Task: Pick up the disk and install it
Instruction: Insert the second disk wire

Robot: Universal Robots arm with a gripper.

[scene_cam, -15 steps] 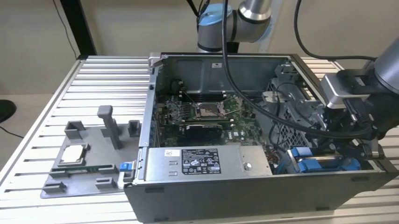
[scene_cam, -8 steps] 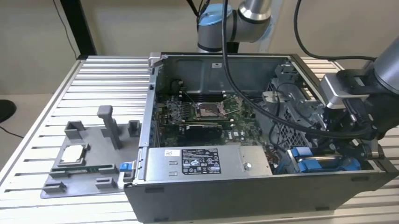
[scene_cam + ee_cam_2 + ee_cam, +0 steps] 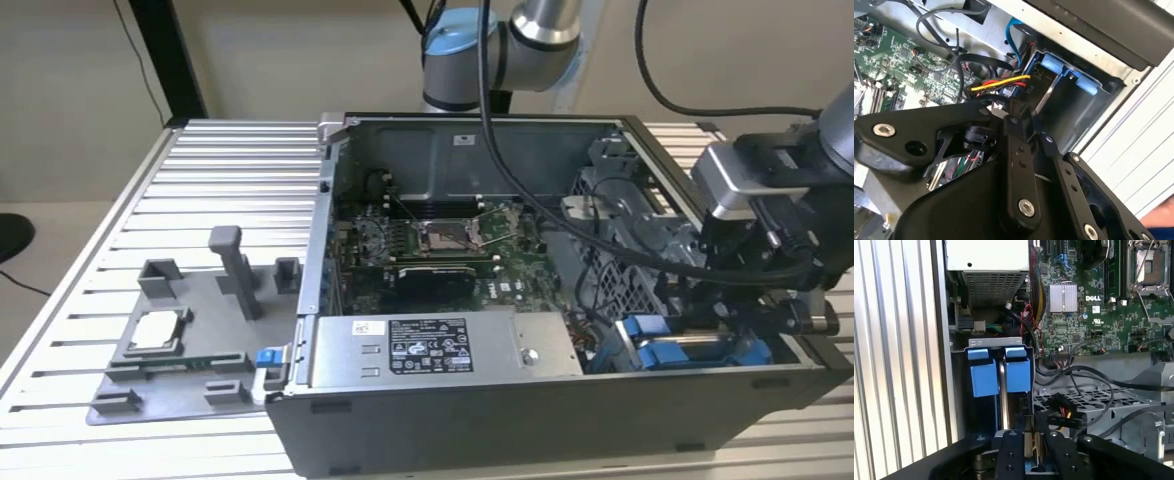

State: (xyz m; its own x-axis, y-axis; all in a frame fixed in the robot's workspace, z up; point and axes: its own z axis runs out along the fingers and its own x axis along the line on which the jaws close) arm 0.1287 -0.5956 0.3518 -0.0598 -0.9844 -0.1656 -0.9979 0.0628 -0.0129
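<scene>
The end effector (image 3: 1026,452) is open at the rear end of the disk (image 3: 1002,390), which stands edge-up inside the open computer case (image 3: 534,420). The drive stands in the bay (image 3: 1074,107) at the case's near corner on the exterior view's right, its two blue frame tabs (image 3: 999,375) close to the bay's metal lip. Doing this step well seems to call for keeping the disk square to the bay rails and clear of the yellow-and-red cable bundle (image 3: 1001,84) just beside it.
</scene>
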